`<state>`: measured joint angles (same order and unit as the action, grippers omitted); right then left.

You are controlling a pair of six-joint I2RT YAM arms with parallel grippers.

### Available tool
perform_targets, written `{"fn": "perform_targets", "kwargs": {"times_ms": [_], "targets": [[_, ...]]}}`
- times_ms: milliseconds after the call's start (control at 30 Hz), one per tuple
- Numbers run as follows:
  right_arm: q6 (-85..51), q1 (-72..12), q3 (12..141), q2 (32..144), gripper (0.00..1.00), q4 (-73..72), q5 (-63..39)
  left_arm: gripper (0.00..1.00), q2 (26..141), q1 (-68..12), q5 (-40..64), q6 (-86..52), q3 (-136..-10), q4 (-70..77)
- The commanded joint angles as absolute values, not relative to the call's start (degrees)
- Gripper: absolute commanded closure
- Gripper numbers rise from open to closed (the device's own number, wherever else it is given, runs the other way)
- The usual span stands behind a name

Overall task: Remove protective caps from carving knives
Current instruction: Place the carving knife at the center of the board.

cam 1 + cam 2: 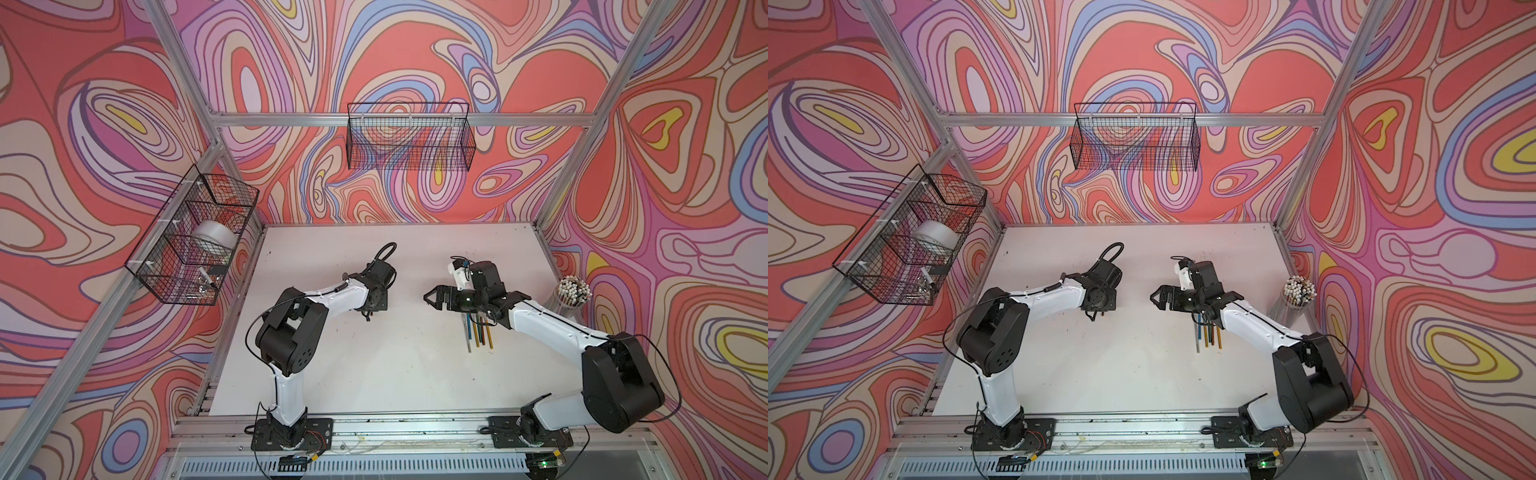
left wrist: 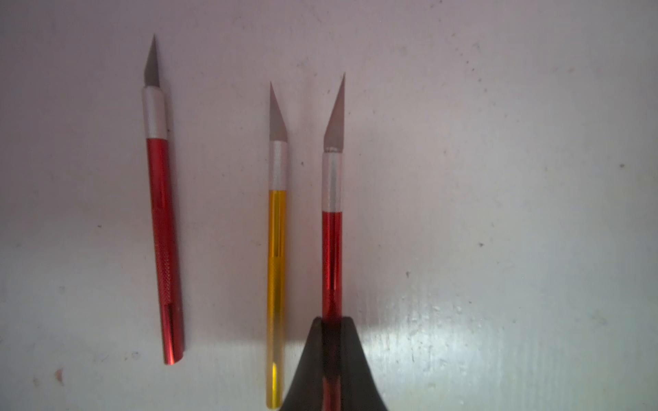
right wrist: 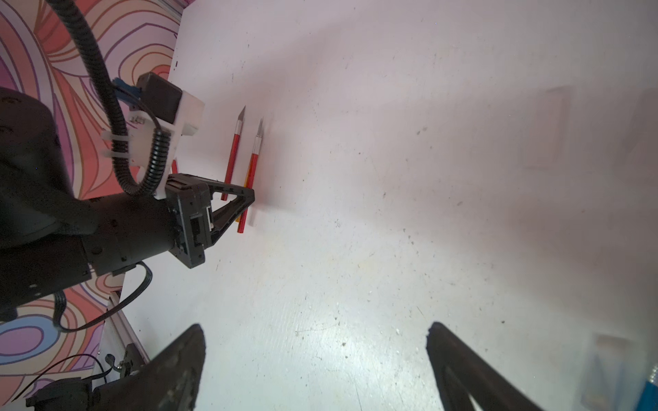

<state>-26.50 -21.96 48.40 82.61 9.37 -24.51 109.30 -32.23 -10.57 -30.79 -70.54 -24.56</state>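
Carving knives (image 1: 477,330) lie bundled side by side on the white table (image 1: 374,395), partly under the right arm, in both top views. Apart from them, by the left arm, three more show bare blades in the left wrist view. A red knife (image 2: 162,227) and a gold knife (image 2: 276,270) lie flat. The left gripper (image 2: 332,322) is closed tight on the handle of a second red knife (image 2: 332,249). The right gripper (image 3: 316,326) hangs over bare table, fingers (image 3: 178,370) spread wide, holding nothing. Beyond it shows a faint whitish cap (image 3: 544,128), too blurred to tell whether it rests on the table.
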Motion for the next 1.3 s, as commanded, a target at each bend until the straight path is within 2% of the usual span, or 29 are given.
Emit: {"fn": "perform_targets", "kwargs": {"times_ms": [0,267,633,1067,1267], "targets": [[-28.3,-22.1,47.8,81.6,0.02,6.5,-24.7,1.00,110.8,-31.6,-11.8,-29.5,-72.1,-26.5],[-27.7,-22.1,50.3,83.2,0.02,9.6,-23.9,0.92,111.5,-31.1,-11.1,-28.7,-72.5,-26.3],[-27.2,-22.1,49.6,82.3,0.02,9.6,-22.2,0.76,111.4,-31.0,-10.5,-28.5,-71.8,-26.0],[-27.1,-22.1,49.7,81.7,0.01,9.8,-22.5,0.77,108.4,-31.0,-10.2,-28.7,-71.8,-27.1],[-25.3,-22.1,49.4,79.1,0.02,15.8,-15.0,0.77,103.1,-31.1,-7.6,-30.0,-70.1,-28.3]]}}
